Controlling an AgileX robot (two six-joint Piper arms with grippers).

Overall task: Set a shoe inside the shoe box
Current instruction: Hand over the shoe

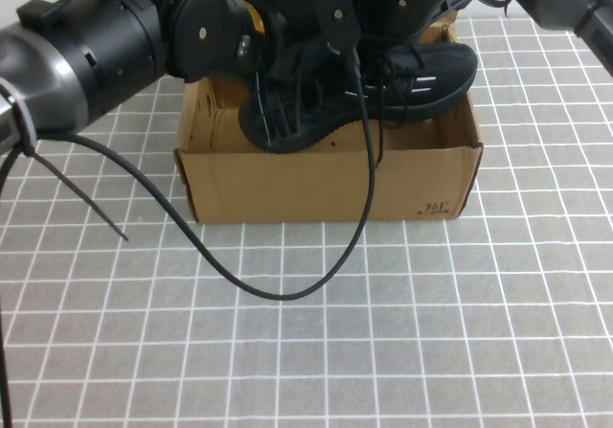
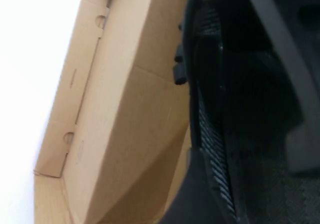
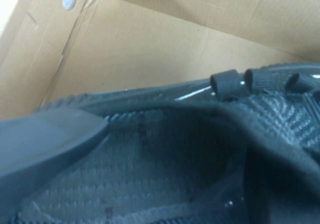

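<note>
The black knit shoe (image 1: 421,78) hangs tilted over the open brown shoe box (image 1: 326,184), toe toward the right wall and heel at the front left rim. My left gripper (image 1: 287,93) reaches in from the left and is closing on the shoe's heel end. In the left wrist view the shoe's upper (image 2: 250,108) fills the right side, next to the box wall (image 2: 115,108). My right gripper (image 1: 402,35) comes down from the back right and is shut on the shoe's collar. The right wrist view shows one finger (image 3: 45,134) on the shoe's opening (image 3: 165,159), with the box wall (image 3: 150,48) behind.
A black cable (image 1: 287,294) hangs from the left arm, drapes over the box's front wall and loops onto the gridded table. A thinner cable (image 1: 86,198) lies at the left. The box's "361" print (image 1: 436,208) marks its front right corner.
</note>
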